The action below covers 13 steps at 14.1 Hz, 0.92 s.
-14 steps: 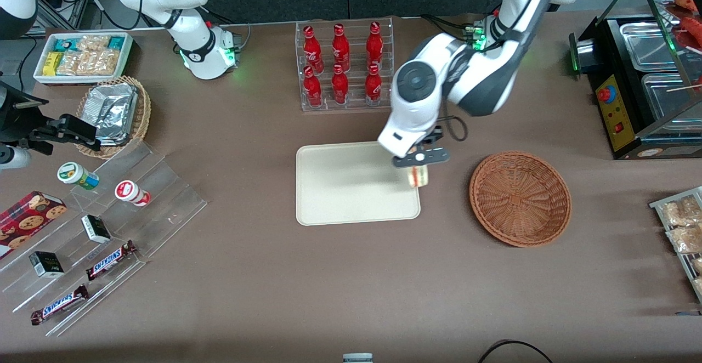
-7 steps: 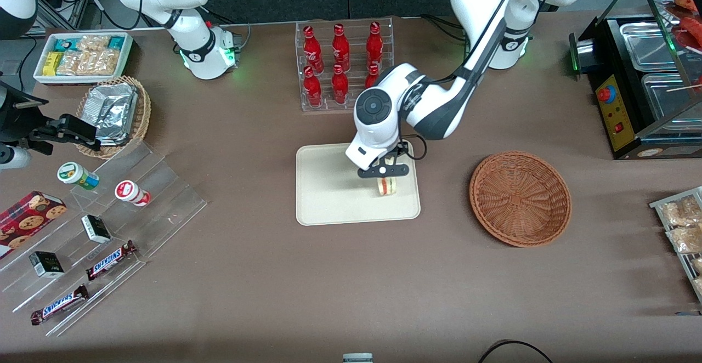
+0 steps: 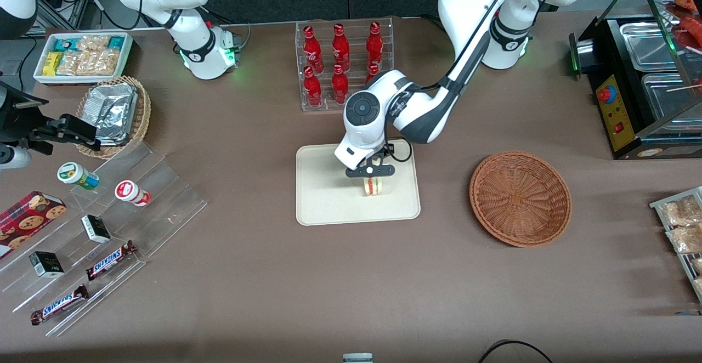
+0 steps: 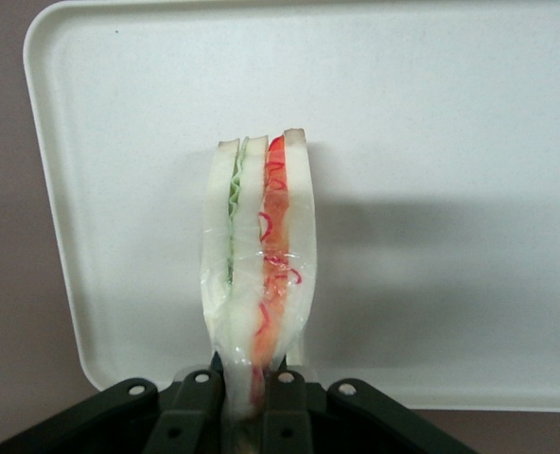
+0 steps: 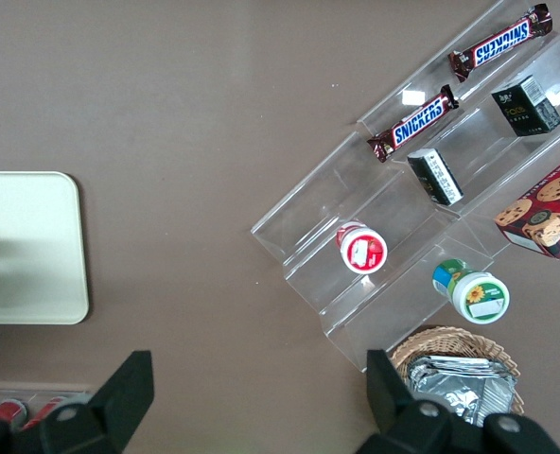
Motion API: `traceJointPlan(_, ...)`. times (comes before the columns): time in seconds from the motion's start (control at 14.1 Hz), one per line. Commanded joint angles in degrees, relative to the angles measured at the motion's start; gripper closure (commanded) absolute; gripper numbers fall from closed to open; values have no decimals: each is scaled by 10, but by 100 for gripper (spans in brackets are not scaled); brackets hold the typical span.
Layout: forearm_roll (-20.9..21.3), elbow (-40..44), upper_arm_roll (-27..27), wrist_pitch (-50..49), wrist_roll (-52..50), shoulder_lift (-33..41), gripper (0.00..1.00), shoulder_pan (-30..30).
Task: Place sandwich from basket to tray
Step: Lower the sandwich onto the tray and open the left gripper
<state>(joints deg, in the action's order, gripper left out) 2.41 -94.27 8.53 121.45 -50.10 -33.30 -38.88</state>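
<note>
My left gripper [image 3: 371, 180] hangs over the middle of the cream tray [image 3: 321, 198], shut on the wrapped sandwich [image 3: 373, 186]. In the left wrist view the sandwich [image 4: 259, 265] stands on edge between the fingers [image 4: 285, 411], white bread with a red and green filling stripe, with the tray [image 4: 450, 142] under it. Whether the sandwich touches the tray I cannot tell. The reddish-brown wicker basket [image 3: 520, 198] sits empty beside the tray, toward the working arm's end of the table.
A clear rack of red bottles [image 3: 343, 64] stands farther from the front camera than the tray, close to my arm. A clear stepped shelf with snacks [image 3: 104, 226], a tan basket of foil packets [image 3: 115, 113] and a white snack box [image 3: 82, 56] lie toward the parked arm's end.
My gripper has carried the sandwich from the tray's edge nearest the basket to over the tray's middle, and has come lower.
</note>
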Motion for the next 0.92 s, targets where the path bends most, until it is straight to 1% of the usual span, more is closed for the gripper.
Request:
traceJointPlan(0.0,1,14,7,18,-24,-13,91,-6)
traceJointPlan(0.21,1,13,9,37,-35,-23,91,-7)
traceJointPlan(0.35,2,13,9,41,-40,-26,91,-25)
traceJointPlan(0.5,1,8,9,52,-40,-28,91,-27)
traceJointPlan(0.64,0,8,9,54,-40,-29,87,-28)
traceJointPlan(0.71,0,8,9,54,-40,-32,78,-28)
traceJointPlan(0.78,0,8,9,54,-40,-33,55,-28)
traceJointPlan(0.85,3,8,9,52,-39,-33,18,-28)
